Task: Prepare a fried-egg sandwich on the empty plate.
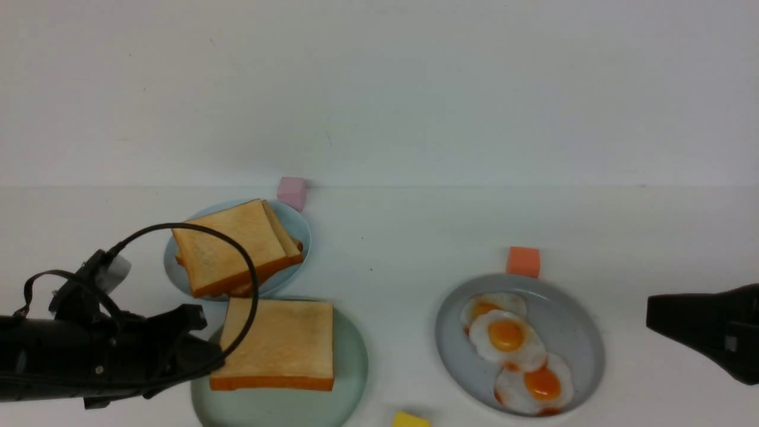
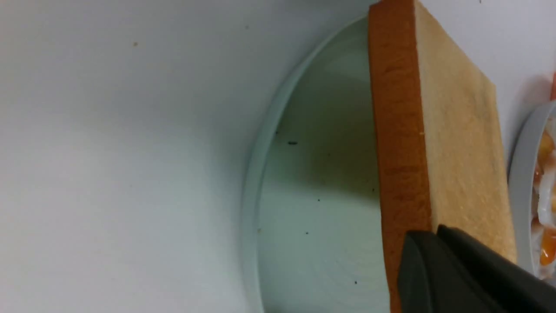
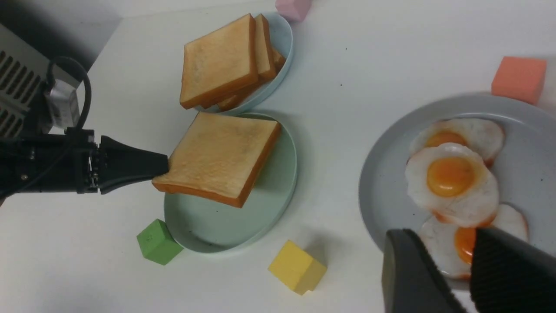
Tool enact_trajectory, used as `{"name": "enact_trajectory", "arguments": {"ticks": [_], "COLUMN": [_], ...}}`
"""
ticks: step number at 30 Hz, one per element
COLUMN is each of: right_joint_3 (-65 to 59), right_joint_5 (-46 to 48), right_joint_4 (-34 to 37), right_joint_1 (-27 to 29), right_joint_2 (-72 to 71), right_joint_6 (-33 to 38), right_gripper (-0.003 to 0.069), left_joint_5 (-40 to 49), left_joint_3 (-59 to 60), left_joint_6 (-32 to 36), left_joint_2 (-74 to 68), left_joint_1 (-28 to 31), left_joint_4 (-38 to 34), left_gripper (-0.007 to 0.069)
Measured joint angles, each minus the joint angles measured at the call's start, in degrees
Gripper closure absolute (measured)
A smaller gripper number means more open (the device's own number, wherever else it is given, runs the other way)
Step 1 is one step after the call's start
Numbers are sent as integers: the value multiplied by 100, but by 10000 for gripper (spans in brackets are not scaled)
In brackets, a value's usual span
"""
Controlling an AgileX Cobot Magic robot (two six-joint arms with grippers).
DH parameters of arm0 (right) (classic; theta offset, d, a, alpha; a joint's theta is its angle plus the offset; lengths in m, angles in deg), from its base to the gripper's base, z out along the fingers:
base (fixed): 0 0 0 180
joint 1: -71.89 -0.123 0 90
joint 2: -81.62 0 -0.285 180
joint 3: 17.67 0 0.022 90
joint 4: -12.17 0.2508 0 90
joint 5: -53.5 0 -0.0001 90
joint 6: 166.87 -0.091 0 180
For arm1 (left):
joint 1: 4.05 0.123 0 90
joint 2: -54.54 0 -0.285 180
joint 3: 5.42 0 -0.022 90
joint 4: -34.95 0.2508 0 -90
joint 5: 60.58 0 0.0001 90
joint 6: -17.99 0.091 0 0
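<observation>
Pinching toast [image 1: 278, 341] above plate [image 1: 351, 385]: left hand [image 1: 218, 359]

A plain white surface [image 1: 415, 237] meets a bare white wall [image 1: 379, 89] along a straight seam; soft, even light casts only faint shadows

White table [image 1: 385, 237] holds mint plate [image 1: 353, 367], light-blue plate [image 1: 295, 220], grey plate [image 1: 569, 320] — pink cube [image 1: 292, 193], orange cube [image 1: 523, 261], yellow cube [image 1: 410, 420], green cube [image 3: 158, 242].

The black left gripper [image 3: 163, 166] reaches out at a downward slant from its arm, jaws clamped on the closest edge of a square golden-brown toast slice [image 1: 278, 341], which juts straight ahead of it. The black right gripper [image 1: 655, 312] hovers, jaws parted, nothing between them.
</observation>
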Motion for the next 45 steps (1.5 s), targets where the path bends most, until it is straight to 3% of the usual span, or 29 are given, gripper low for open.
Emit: {"name": "enact_trajectory", "arguments": {"ticks": [6, 11, 12, 16, 23, 28, 32, 33, 35, 39, 45], "right_joint_3": [343, 975, 1173, 1429, 1989, 2639, 2751, 2756, 2914, 3292, 3772], "right_joint_5": [210, 606, 737, 907, 1027, 1249, 1284, 1284, 1437, 1529, 1468], "right_joint_4": [-269, -606, -695, -783, -1008, -1692, -1957, -1950, -1865, -1845, -1819], "right_joint_1": [0, 0, 0, 0, 0, 0, 0, 0, 0, 0, 0], "right_joint_2": [351, 961, 1215, 1896, 3031, 3994, 4770, 4805, 5197, 5586, 6160], "right_joint_6": [-63, -417, -494, -601, -595, -614, -619, -619, -619, -470, -319], "right_gripper": [400, 343, 317, 274, 263, 263, 263, 263, 263, 263, 263], "left_joint_5": [106, -135, -154, -143, 376, 1615, 2102, 2102, 2035, 1741, 950], "left_joint_3": [0, 0, -18, -107, -732, -1836, -2216, -2216, -2130, -1817, -1572], "left_joint_6": [-129, -758, -890, -1005, -1177, -1987, -2816, -2850, -3117, -3420, -4031], "left_joint_2": [2, 13, 13, 36, 402, 967, 1623, 1660, 2169, 2797, 3106], "left_joint_1": [-122, -127, -127, -127, -127, -130, -474, -507, -1055, -2259, -3158], "left_joint_4": [183, 620, 742, 867, 1385, 2630, 4025, 4025, 4806, 5621, 6179], "left_gripper": [554, 403, 337, 214, 158, 202, 347, 356, 467, 574, 601]}}
